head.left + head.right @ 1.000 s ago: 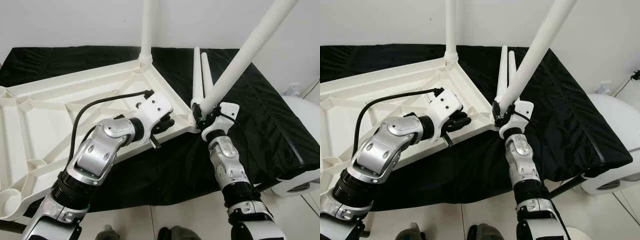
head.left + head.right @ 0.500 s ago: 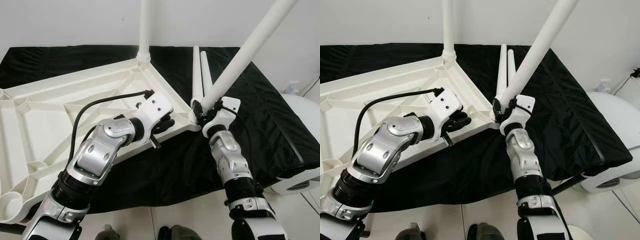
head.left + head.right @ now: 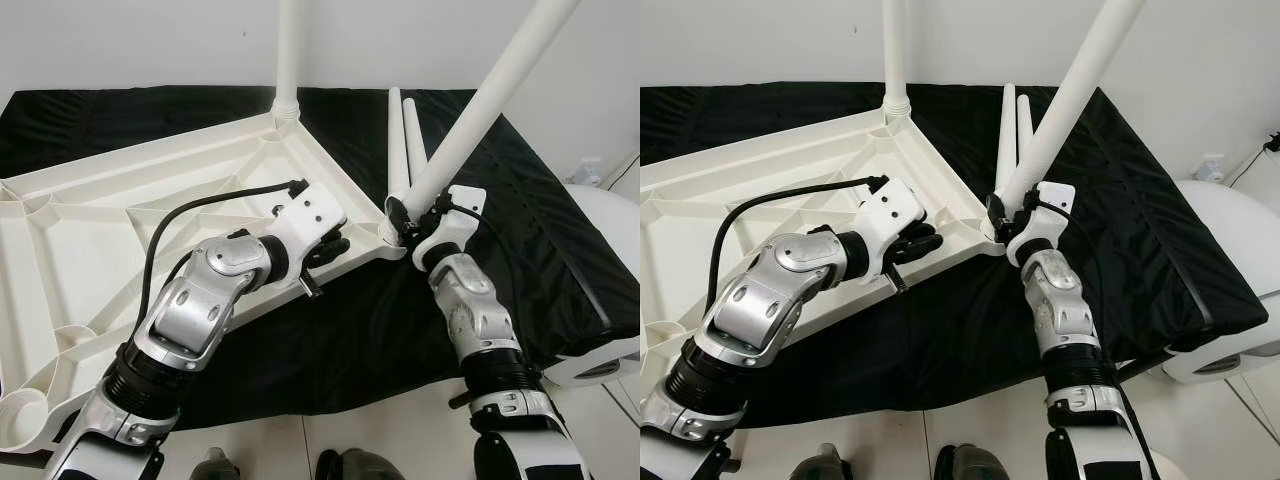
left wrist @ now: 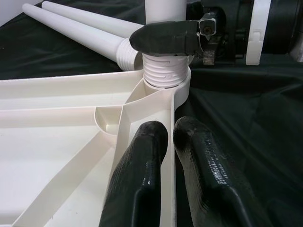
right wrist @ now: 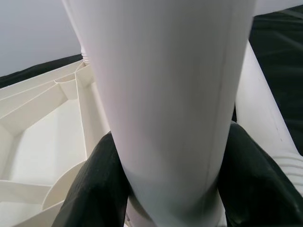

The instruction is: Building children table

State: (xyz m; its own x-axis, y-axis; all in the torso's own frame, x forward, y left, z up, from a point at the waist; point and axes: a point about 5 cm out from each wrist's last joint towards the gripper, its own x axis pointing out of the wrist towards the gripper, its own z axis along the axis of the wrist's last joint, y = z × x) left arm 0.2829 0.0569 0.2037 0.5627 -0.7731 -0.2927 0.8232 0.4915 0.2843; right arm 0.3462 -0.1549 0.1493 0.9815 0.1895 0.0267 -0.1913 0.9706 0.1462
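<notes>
A white moulded-plastic tabletop (image 3: 120, 230) is lying upside down on a counter (image 3: 560, 250) draped in wrinkled black cloth, its underside showing raised ribs that are forming triangular cells and rounded corner sockets. At the far corner, a smooth white tubular leg (image 3: 289, 50) is standing upright in its socket. Two more tapered white legs (image 3: 404, 140) with ridged, threaded ends are lying side by side on the black cloth, just beyond the tabletop's near-right corner.

At that near-right corner, the right pincer (image 3: 403, 222) is gripping a fourth white leg (image 3: 480, 105) low on its shaft, its two glossy black fingers (image 5: 94, 189) pressing on opposite sides of the round tube. This leg is leaning up and away to the right, and its threaded base (image 4: 163, 73) is sitting in the round corner socket (image 4: 182, 92).

The left pincer (image 4: 169, 142) is empty, hovering above the tabletop's thin upright edge rib with its two rubbery black fingers (image 4: 142, 175), just beside the same socket. Its silver arm (image 3: 200, 310), with a black cable looping over it, is reaching across the tabletop.
</notes>
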